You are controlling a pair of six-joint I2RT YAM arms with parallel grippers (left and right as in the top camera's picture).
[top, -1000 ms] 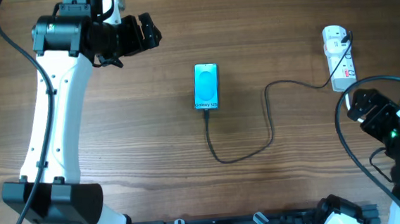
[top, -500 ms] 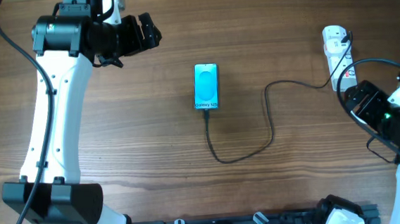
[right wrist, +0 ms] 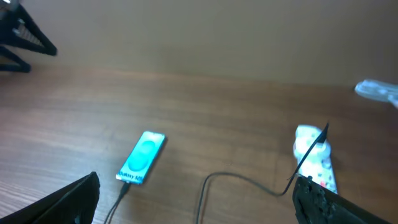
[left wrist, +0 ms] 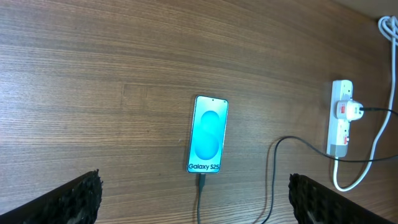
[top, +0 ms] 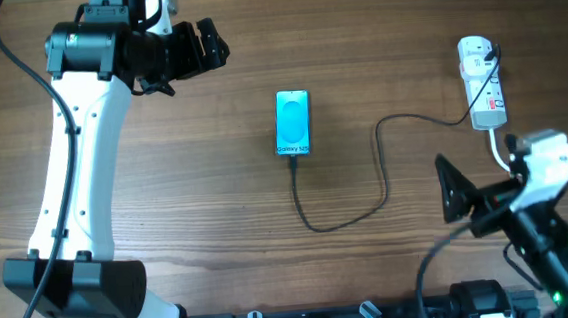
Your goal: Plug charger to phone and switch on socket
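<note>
Two hands, both spread wide and empty: the left hand (top: 218,45) hangs over the far left of the table (top: 219,234), and the right hand (top: 447,190) over the near right, its fingers pointing toward the middle. The phone (top: 294,123) lies flat mid-table, screen up, its long axis running near to far. The charger (top: 384,172) seems already seated in the phone's near end, and its thin black cable loops round to the socket (top: 483,90). Plugging in looks done, so I judge that only the switch is left.

The socket lies at the far right, its long axis parallel to the phone's. It sits beyond the right hand and a little to its right, well apart from the left hand, so the right arm is plainly the nearer. That hand faces forward, a little left of the strip, so it would have to turn outward and reach forward. Red marks show on the strip's face, but I cannot tell which is the switch.
</note>
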